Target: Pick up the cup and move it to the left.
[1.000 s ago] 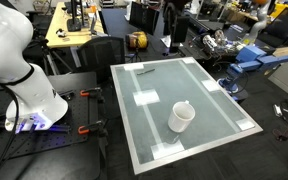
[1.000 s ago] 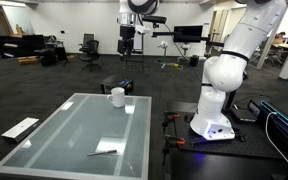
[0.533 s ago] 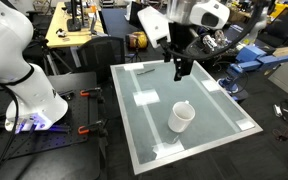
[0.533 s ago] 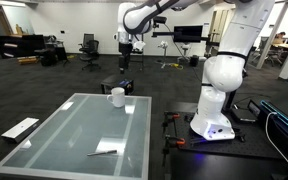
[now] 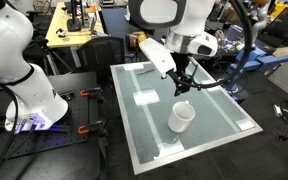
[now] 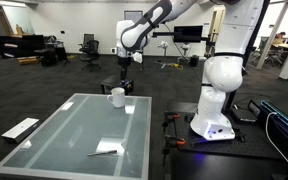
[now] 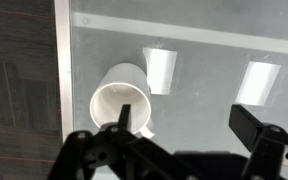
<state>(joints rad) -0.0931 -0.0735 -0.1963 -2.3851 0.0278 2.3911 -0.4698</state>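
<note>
The small white cup (image 5: 181,117) stands upright on the glass tabletop (image 5: 214,110) near one edge; it also shows in an exterior view (image 6: 117,96). My gripper (image 5: 181,86) hangs open just above the cup and a little behind it, not touching it; it also shows in an exterior view (image 6: 122,78). In the wrist view the cup (image 7: 118,98) lies below my left finger, with the open jaws (image 7: 184,125) spread to its right and the cup's round rim and empty inside visible.
White reflections of lights show on the glass beside the cup. A pen (image 5: 144,70) lies at the far end of the table. The robot base (image 5: 29,100) stands beside the table. Desks and chairs fill the room behind.
The arm has come into view over the table and lowered toward the cup. The cup has not moved.
</note>
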